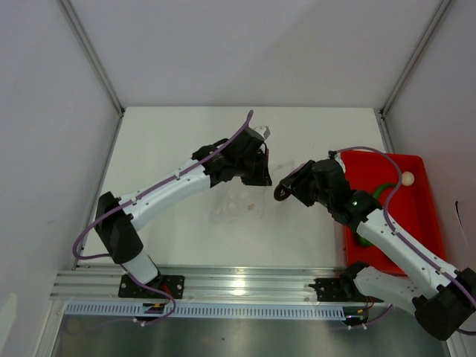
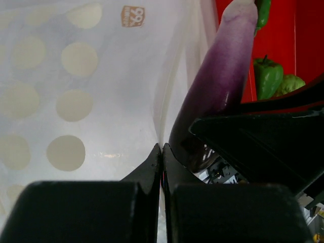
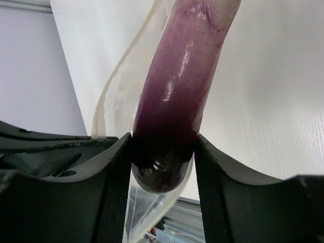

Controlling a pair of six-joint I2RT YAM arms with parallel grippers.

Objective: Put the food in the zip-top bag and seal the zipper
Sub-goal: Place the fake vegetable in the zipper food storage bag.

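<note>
White tabletop (image 1: 163, 149) below. My left gripper (image 2: 161, 148) pinches the bag (image 2: 116, 101) edge; my right gripper (image 3: 163, 152) clamps the eggplant (image 3: 182, 76).

Red rectangular plastic tray (image 1: 425, 204) on the right side of the table, long axis running near to far. White matte tabletop (image 1: 171, 141). Aluminium rail (image 1: 245, 281) along the near edge. Nearer still, a slotted strip (image 1: 245, 310), possibly cable ducting. White enclosure walls (image 1: 245, 44) on three sides. Metal corner struts (image 1: 91, 56) at the back.

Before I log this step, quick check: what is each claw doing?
Left claw: closed on the zip-top bag.
Right claw: closed on the purple long piece.
</note>
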